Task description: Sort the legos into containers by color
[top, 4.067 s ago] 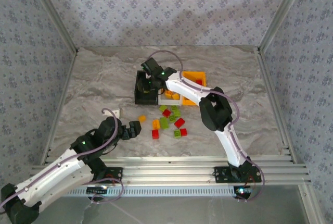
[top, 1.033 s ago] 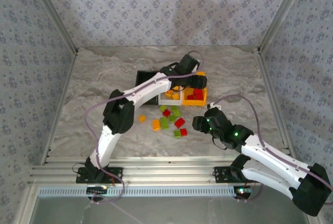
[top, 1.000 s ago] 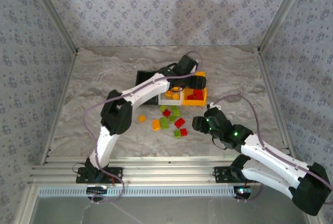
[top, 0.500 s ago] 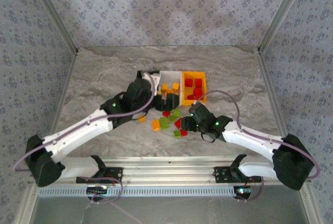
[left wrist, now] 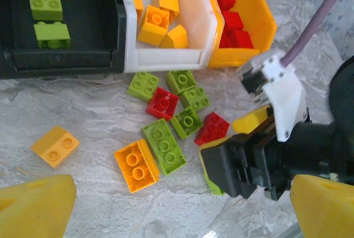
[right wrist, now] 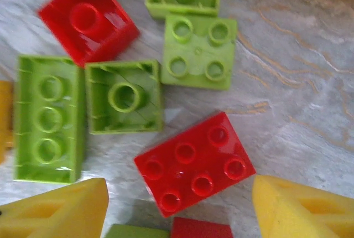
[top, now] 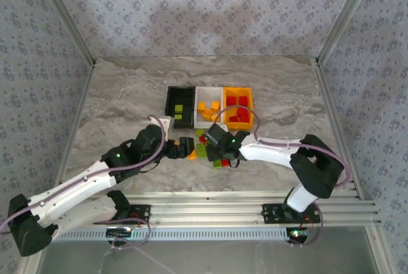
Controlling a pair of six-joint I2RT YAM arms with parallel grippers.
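I note the red brick between my right fingers is glossy moulded plastic; the fingers look matt yellow; tabletop beneath smooth, marble-patterned.

Left gripper pulled back from over the white bin to its near-left side. Right gripper moved in, now low over loose legos just in front of that bin.

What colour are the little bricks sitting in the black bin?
Lime green: two bricks lie in the black bin. The left wrist view shows them best.
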